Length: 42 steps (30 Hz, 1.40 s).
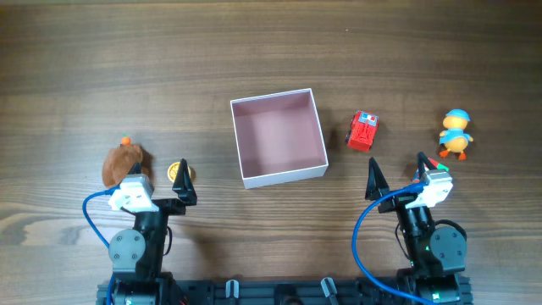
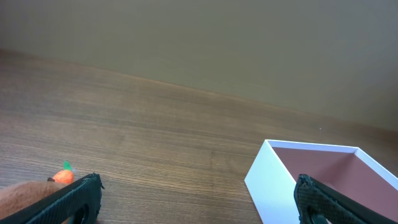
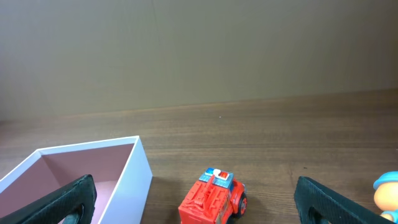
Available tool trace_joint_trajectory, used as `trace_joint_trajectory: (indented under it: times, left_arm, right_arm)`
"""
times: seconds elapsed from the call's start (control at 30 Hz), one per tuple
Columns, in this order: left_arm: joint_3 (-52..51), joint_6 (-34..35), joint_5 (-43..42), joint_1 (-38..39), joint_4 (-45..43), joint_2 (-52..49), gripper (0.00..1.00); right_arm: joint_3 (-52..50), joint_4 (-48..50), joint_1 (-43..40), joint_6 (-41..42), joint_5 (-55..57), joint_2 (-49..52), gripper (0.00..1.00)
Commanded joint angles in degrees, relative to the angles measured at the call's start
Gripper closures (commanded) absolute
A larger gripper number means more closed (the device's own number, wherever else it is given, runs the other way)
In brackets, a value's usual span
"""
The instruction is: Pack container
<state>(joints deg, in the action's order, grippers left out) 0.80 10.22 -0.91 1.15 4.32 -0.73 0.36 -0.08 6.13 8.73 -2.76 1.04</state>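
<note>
The container (image 1: 284, 174), a square white box with a dusty pink inside, sits empty at the table's middle; it also shows in the left wrist view (image 2: 270, 180) and the right wrist view (image 3: 134, 171). A red toy fire truck (image 1: 362, 131) (image 3: 212, 200) lies just right of it. A yellow duck toy with a blue cap (image 1: 456, 133) (image 3: 387, 190) stands further right. A brown plush with an orange tip (image 1: 124, 163) (image 2: 25, 193) and a small yellow toy (image 1: 180, 170) lie to the left. My left gripper (image 1: 163, 180) (image 2: 196, 202) and right gripper (image 1: 398, 169) (image 3: 196, 202) are open and empty near the front edge.
The wooden table (image 1: 127, 68) extends behind the toys and the box. A plain wall (image 3: 199, 50) stands past the far table edge. Blue cables run along both arms.
</note>
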Motion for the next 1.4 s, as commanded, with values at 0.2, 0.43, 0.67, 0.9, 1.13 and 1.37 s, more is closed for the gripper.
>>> trace_joint_trajectory:
  times: [0.2,0.43,0.67,0.9,1.13,1.37]
  left_arm:
    - [-0.4,0.6,-0.1,-0.3,0.0,0.3,0.00]
    - [-0.4,0.6,-0.1,-0.3,0.0,0.3,0.00]
    - [-0.4,0.6,-0.1,-0.3,0.0,0.3,0.00]
    - [-0.4,0.6,-0.1,-0.3,0.0,0.3,0.00]
    - [-0.4,0.6,-0.1,-0.3,0.0,0.3,0.00]
    - [-0.4,0.6,-0.1,-0.3,0.0,0.3,0.00]
  right_arm:
    - [-0.1,0.2,0.0,-0.7,-0.3,-0.4,0.00]
    - [-0.1,0.2,0.0,-0.7,-0.3,-0.4,0.00]
    - [-0.1,0.2,0.0,-0.7,-0.3,-0.4,0.00]
    - [-0.1,0.2,0.0,-0.7,-0.3,-0.4,0.00]
    - [-0.1,0.2,0.0,-0.7,-0.3,-0.4,0.00]
    - [-0.1,0.3,0.0,9.6,-0.1,1.4,0.00]
